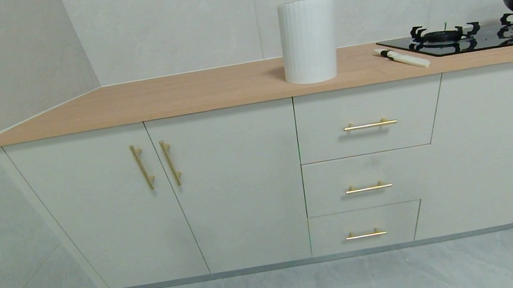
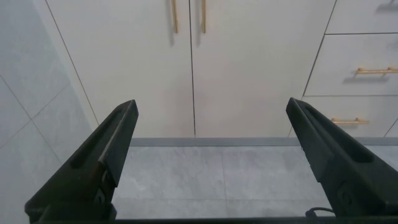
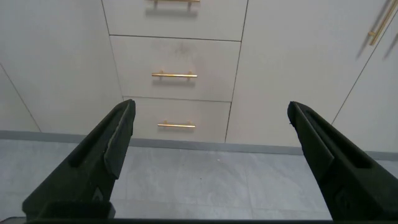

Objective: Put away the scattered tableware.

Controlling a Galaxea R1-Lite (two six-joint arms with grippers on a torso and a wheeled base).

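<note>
- The knife (image 1: pixel 401 58) lies on the wooden counter (image 1: pixel 154 98), between white ribbed holder (image 1: pixel 310 41) and stove (image 1: pixel 478 43).
- I see my left gripper (image 2: pixel 211 107) and right gripper (image 3: pixel 211 107) spread apart, holding nothing, before the cabinets (image 1: pixel 237 187).

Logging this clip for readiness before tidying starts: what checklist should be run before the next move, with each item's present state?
1. Left gripper free: jaws wide apart, nothing between them. Ok.
2. Right gripper free: jaws wide apart, nothing between them. Ok.
3. Pale utensil put away: it lies loose on the countertop beside the hob. Not ok.
4. White ribbed holder stable: upright on the countertop, apart from the utensil. Ok.
5. Room inside the holder: its inside is hidden. Cannot tell.
6. Three drawers out of the way: all shut. Ok.
</note>
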